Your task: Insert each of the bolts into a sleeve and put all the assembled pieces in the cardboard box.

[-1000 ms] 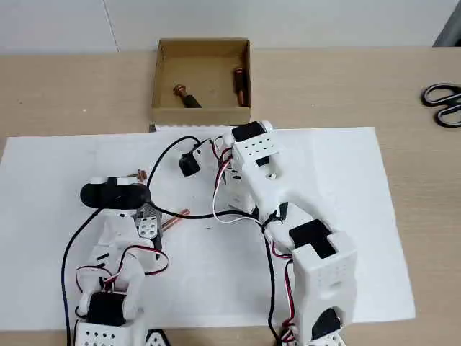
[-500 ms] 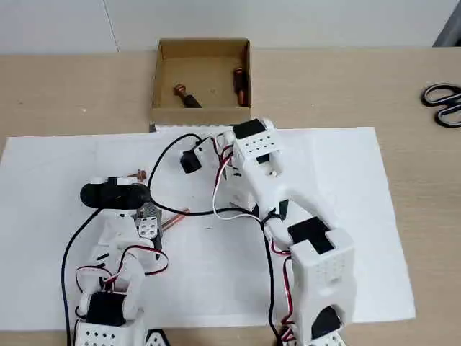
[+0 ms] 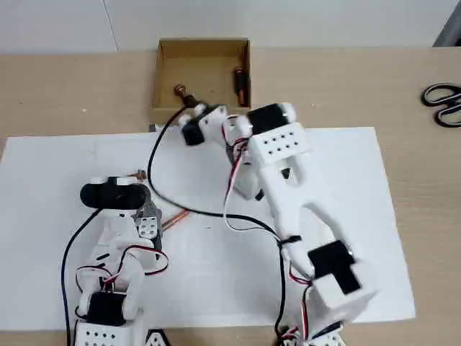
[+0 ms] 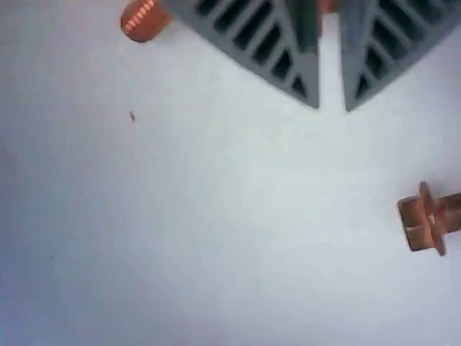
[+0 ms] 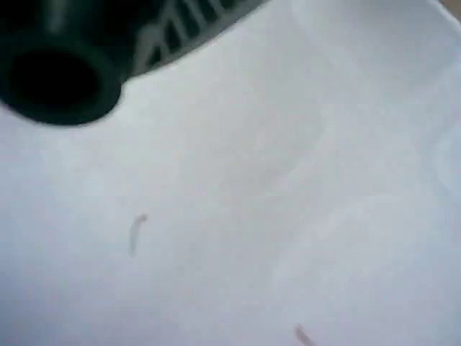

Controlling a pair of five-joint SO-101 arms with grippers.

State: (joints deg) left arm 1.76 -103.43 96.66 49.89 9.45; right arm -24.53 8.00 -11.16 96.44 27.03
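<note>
The cardboard box (image 3: 164,72) stands at the back of the table and holds two bolt-and-sleeve pieces, one at the left (image 3: 184,94) and one at the right (image 3: 240,84). My right gripper (image 3: 204,122) is at the box's front wall, shut on a black sleeve (image 5: 59,81) above the white paper. Over the paper's left part, my left gripper (image 4: 330,101) has only a thin slit between its fingers. A copper bolt (image 3: 177,218) lies on the paper beside them, with its end (image 4: 144,19) beside one finger. Another bolt (image 3: 137,174) lies loose nearby, its head (image 4: 426,219) showing.
A white paper sheet (image 3: 346,180) covers the table in front of the box. Scissors (image 3: 443,103) lie at the far right edge. A black cable (image 3: 155,166) runs across the paper between the arms.
The right arm has swung up and away from the paper's middle to the box's front wall. The left arm and the bolt beside it have stayed put.
</note>
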